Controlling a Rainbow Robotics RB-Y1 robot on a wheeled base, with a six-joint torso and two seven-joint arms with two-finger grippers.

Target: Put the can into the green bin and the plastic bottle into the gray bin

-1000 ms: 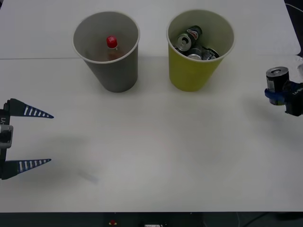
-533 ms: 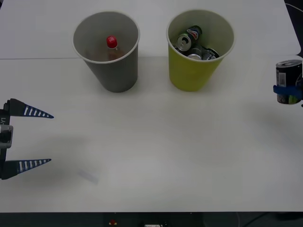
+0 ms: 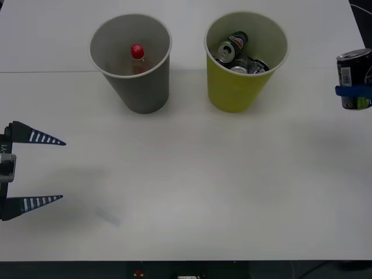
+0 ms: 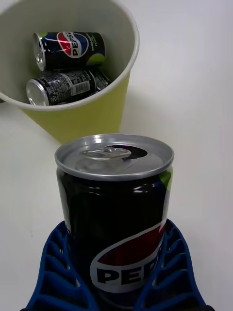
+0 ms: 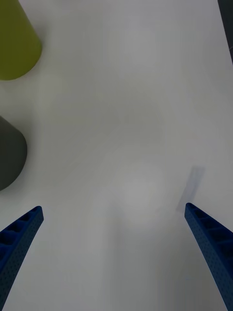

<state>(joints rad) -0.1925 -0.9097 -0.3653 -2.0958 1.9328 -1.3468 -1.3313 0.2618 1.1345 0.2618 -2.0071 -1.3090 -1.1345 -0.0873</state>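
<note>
The can (image 3: 352, 77) is a slim black drink can with a silver top, held upright off the table at the far right, with my right gripper (image 3: 352, 91) shut on it. In the right wrist view the can (image 4: 114, 218) sits between the blue fingers (image 4: 53, 272), with the green bin (image 4: 77, 116) just beyond it. The green bin (image 3: 241, 93) stands at the back right of centre, left of the held can. The gray bin (image 3: 142, 90) stands to its left, and the red-capped plastic bottle (image 3: 138, 58) is inside it. My left gripper (image 3: 58, 170) is open at the left edge.
Several black cans (image 3: 238, 52) lie inside the green bin, and the right wrist view shows these cans (image 4: 68, 48) too. The left wrist view shows the bases of the green bin (image 5: 14, 43) and the gray bin (image 5: 9, 150) beyond white table (image 5: 126, 121).
My right gripper has lifted the can and kept it roughly upright, ending higher and a little farther right. The left arm has not moved.
</note>
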